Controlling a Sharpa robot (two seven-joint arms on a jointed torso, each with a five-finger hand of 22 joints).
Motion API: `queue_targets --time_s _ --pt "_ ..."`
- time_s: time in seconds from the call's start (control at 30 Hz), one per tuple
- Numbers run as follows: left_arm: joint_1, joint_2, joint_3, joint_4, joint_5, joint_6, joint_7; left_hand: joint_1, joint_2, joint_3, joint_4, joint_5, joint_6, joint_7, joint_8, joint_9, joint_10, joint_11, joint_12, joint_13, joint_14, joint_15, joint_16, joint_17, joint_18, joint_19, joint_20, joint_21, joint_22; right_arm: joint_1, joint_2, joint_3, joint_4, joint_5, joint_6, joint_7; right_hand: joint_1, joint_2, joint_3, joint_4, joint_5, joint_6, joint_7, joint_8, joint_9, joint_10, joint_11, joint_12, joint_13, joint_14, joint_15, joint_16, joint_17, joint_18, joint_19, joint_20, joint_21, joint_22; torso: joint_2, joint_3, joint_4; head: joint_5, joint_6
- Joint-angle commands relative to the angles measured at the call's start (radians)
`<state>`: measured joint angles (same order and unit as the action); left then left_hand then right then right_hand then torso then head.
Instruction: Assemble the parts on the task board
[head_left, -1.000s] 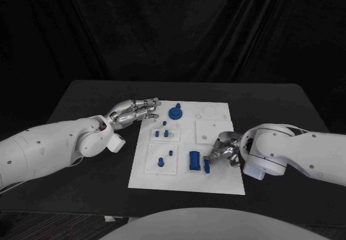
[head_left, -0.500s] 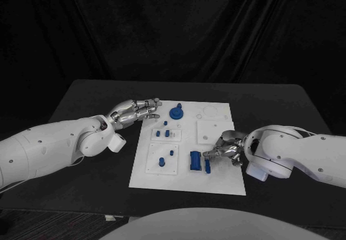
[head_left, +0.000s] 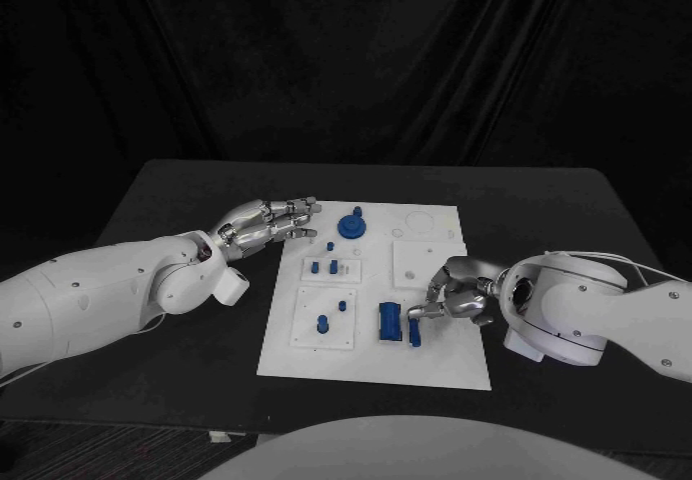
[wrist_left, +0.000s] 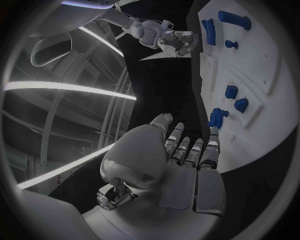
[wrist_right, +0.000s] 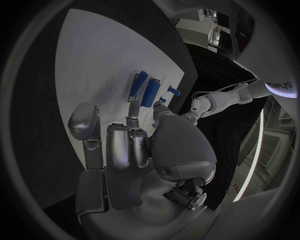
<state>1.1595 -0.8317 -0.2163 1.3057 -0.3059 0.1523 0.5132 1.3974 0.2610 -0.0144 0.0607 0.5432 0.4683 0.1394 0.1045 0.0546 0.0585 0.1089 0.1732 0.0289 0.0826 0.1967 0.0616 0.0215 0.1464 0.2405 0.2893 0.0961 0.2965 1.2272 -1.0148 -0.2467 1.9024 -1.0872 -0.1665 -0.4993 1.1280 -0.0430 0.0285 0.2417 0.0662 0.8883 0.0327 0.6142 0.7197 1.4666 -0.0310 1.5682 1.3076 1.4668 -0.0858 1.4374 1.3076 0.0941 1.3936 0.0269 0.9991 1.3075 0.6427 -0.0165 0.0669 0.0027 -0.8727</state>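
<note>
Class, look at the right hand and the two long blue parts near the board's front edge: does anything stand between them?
Nothing visible does. The right hand sits beside the long blue parts, with a fingertip at the end of the narrow one.

The head camera looked down from above on the black table, with the task board square in the middle and both arms entering from the sides. The left wrist camera sat close behind the left hand and faced out along its fingers, with the board spread beyond the fingertips and the right hand far across it. The right wrist camera sat equally close behind the right hand, looking past its fingers over the board. All three views shared the board and its blue parts.
</note>
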Motion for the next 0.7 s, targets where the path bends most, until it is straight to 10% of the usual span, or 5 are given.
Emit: queue_targets --time_s 0.03,0.37,0.57,0.7 --pt "-0.002 0.000 0.001 0.002 0.007 0.008 0.011 0.000 0.003 0.006 0.002 0.004 0.006 0.001 0.003 0.001 -0.001 0.007 0.003 0.001 0.001 0.004 0.006 0.001 -0.018 0.007 0.003 0.005 -0.001 -0.007 -0.005 0.000 0.004 -0.134 0.112 0.004 0.012 -0.004 -0.011 0.010 -0.010 -0.013 -0.001 0.029 0.028 0.104 -0.005 0.003 0.263 0.046 -0.007 -0.009 -0.006 0.010 -0.004 -0.005 -0.006 0.126 0.000 -0.0003 0.0003 -0.001 0.000" --pt "-0.003 -0.001 0.001 0.001 0.007 0.011 0.010 0.000 0.003 0.010 0.001 0.005 0.007 0.001 0.004 0.001 0.000 0.008 0.004 0.001 0.001 0.003 0.006 0.001 -0.018 0.007 0.003 0.005 -0.002 -0.028 -0.014 0.000 0.018 -0.212 0.168 -0.014 -0.011 -0.055 -0.042 0.050 -0.017 -0.037 -0.026 0.203 0.200 0.104 -0.025 0.003 0.263 0.064 -0.024 0.034 0.069 0.006 0.005 -0.019 0.018 0.132 0.000 -0.0004 0.0007 -0.003 0.000" --pt "-0.004 0.000 0.001 -0.002 0.007 0.013 0.009 -0.001 0.003 0.012 0.000 0.005 0.007 0.001 0.004 0.001 0.000 0.008 0.003 0.001 0.001 0.003 0.006 0.001 -0.018 0.007 0.003 0.005 -0.003 -0.035 -0.013 0.000 0.024 -0.221 0.190 -0.022 -0.017 -0.040 -0.083 0.047 -0.017 -0.034 -0.033 0.300 0.312 0.104 -0.032 0.003 0.263 0.069 -0.029 0.049 0.097 0.005 0.008 -0.025 0.023 0.133 0.000 0.0001 0.0012 -0.003 0.000" --pt "-0.004 0.000 0.001 -0.003 0.007 0.014 0.008 -0.002 0.004 0.018 -0.002 0.006 0.007 0.001 0.004 0.001 0.000 0.008 0.003 0.001 0.001 0.003 0.006 0.001 -0.019 0.007 0.003 0.005 -0.004 -0.038 -0.013 0.000 0.027 -0.223 0.188 -0.022 -0.021 -0.043 -0.098 0.049 -0.017 -0.040 -0.034 0.307 0.324 0.104 -0.033 0.003 0.263 0.068 -0.029 0.049 0.096 0.005 0.007 -0.026 0.021 0.132 0.000 0.0004 0.0001 -0.002 0.000"
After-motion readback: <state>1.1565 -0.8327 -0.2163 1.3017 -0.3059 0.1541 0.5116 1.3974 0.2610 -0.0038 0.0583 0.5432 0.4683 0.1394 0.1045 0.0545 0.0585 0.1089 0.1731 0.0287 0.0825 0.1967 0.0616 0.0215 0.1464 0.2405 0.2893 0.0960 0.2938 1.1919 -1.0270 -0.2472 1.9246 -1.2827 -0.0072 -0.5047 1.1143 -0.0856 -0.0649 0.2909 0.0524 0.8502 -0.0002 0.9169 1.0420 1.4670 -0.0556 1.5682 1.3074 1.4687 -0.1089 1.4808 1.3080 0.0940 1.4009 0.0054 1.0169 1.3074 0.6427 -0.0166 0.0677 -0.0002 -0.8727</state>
